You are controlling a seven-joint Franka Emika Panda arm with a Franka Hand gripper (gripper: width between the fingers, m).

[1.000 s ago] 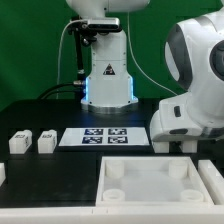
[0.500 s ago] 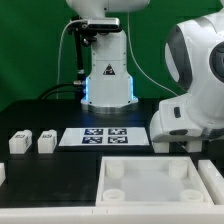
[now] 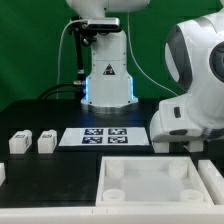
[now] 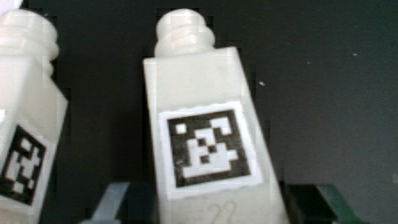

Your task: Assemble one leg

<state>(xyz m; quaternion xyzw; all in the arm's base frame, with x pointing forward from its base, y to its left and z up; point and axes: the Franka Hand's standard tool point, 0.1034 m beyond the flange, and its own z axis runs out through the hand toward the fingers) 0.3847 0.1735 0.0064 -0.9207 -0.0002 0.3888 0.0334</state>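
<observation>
The gripper (image 4: 217, 205) was closed on a leg. Its two fingers (image 4: 121, 203) stood on either side of the leg (image 4: 205, 130). The leg lay on the dark desk (image 4: 338, 90), marker tag (image 4: 210, 145) facing up and its knobbed end pointing away from the gripper. A second leg (image 4: 25, 120) lay just beside it.

In the exterior view, the arm (image 3: 190, 90) at the exterior view's right hid the gripper and all but the ends of these legs. Two more legs (image 3: 18, 143) (image 3: 45, 143) sat at the exterior view's left, near the marker board (image 3: 103, 136). A wide white tray-like piece (image 3: 160, 166) lay nearest the camera.
</observation>
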